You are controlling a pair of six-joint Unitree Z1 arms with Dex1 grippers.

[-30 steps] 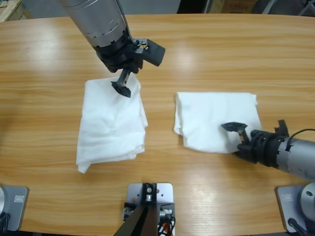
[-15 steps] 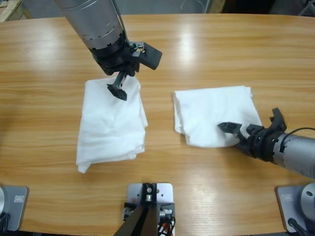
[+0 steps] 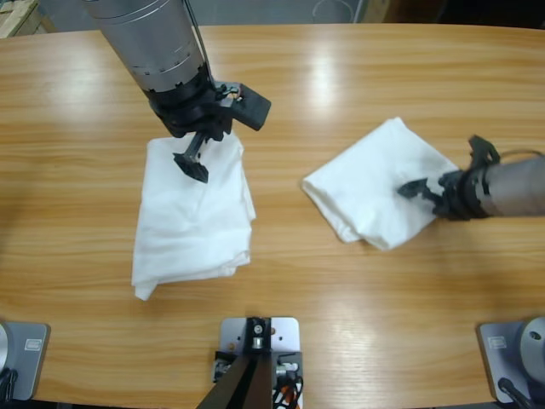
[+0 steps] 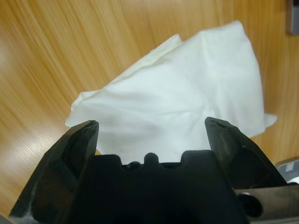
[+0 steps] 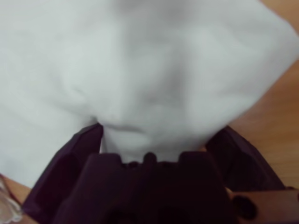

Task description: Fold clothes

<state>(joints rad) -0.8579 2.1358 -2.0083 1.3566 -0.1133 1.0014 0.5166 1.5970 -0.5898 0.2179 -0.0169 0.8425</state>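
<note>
Two folded white T-shirts lie on the wooden table [image 3: 341, 77]. My left gripper [image 3: 192, 159] hovers over the far end of the left shirt [image 3: 192, 221] [image 4: 187, 93]. Its jaws stand open with nothing between them. The right shirt [image 3: 375, 183] lies turned at an angle. My right gripper [image 3: 419, 189] reaches in from the right onto its near right part. In the right wrist view the white cloth [image 5: 154, 70] fills the picture and bulges into the gap between the spread jaws. No lettering shows on either shirt.
Bare wood lies between the two shirts and along the far side of the table. The left arm's silver forearm [image 3: 149, 38] comes down from the upper left, and the right arm's forearm [image 3: 515, 187] enters from the right edge.
The right gripper moved toward the far side of the table and the right shirt swung with it, turning from square to diagonal. The left gripper drifted slightly left over its shirt.
</note>
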